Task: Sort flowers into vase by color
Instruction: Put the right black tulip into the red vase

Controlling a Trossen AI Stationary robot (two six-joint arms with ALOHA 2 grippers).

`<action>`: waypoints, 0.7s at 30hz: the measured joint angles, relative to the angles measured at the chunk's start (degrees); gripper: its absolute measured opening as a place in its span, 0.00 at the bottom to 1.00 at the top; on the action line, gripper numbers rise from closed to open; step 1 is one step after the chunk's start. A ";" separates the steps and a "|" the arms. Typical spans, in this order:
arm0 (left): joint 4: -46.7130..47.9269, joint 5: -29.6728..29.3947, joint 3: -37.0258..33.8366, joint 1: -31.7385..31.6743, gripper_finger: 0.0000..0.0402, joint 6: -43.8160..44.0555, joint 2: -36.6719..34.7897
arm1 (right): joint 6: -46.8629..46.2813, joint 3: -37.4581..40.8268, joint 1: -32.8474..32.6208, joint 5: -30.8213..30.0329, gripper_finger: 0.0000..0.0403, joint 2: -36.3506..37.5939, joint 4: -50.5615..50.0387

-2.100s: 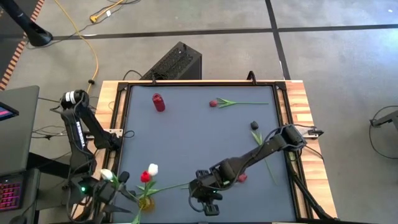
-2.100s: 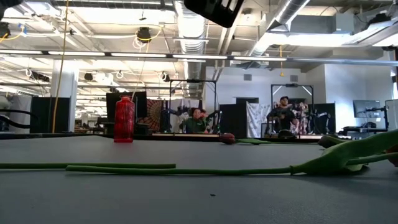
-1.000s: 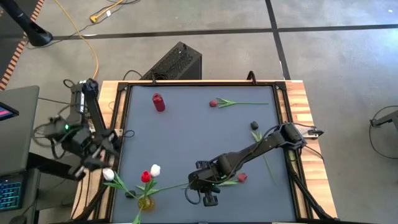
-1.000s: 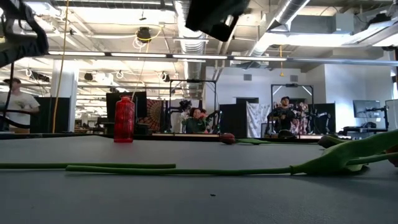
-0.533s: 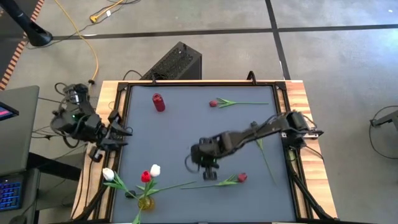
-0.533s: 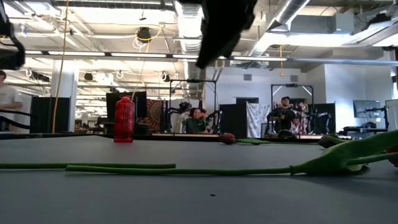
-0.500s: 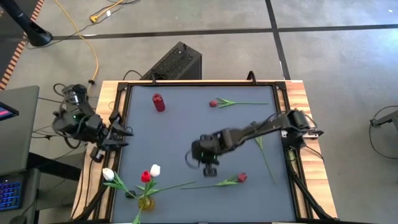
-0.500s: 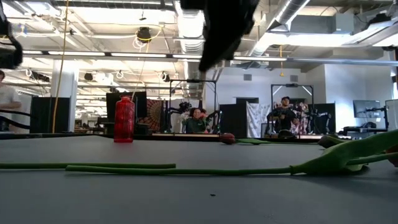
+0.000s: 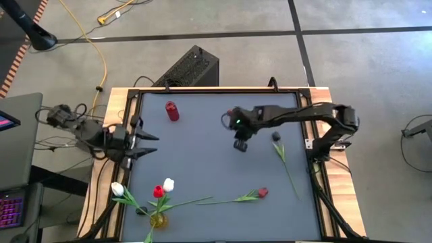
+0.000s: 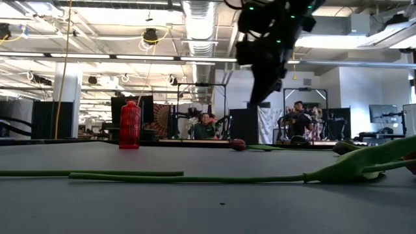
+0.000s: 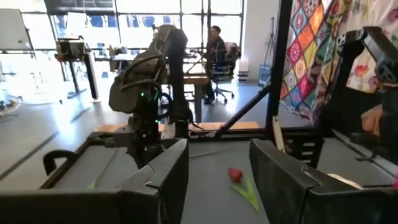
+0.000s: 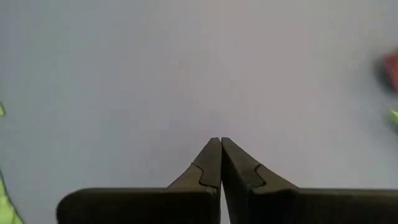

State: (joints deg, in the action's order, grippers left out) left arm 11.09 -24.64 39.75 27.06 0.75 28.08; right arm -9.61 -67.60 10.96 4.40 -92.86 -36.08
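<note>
Fingers pressed together and holding nothing, our right gripper (image 9: 239, 144) is swinging off the near red tulip (image 9: 261, 193) toward the far red tulip (image 9: 231, 113) on the table (image 9: 202, 155), while our left gripper (image 9: 145, 145), fingers apart, is retreating from the vase (image 9: 158, 219).

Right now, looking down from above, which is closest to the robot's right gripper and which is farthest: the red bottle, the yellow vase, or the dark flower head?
From the right gripper:
1. Dark flower head, just beside it toward the right edge.
2. Red bottle, across the table near the far left corner.
3. Yellow vase, at the near left edge.
</note>
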 joint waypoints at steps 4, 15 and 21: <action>0.05 8.50 0.00 -8.65 0.39 -0.74 0.93 | -2.82 4.86 3.22 -0.05 0.08 6.20 -0.17; -6.19 25.34 0.00 -25.00 0.39 -4.84 8.03 | -19.67 15.91 0.75 -5.86 0.08 21.91 -11.66; -9.65 31.43 -0.02 -29.17 0.39 -4.73 11.89 | -30.55 21.95 -2.57 -7.37 0.10 24.80 -16.78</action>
State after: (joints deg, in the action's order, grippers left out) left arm 1.44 6.79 39.72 -2.12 -3.98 39.97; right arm -40.16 -45.66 8.38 -2.97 -68.06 -52.85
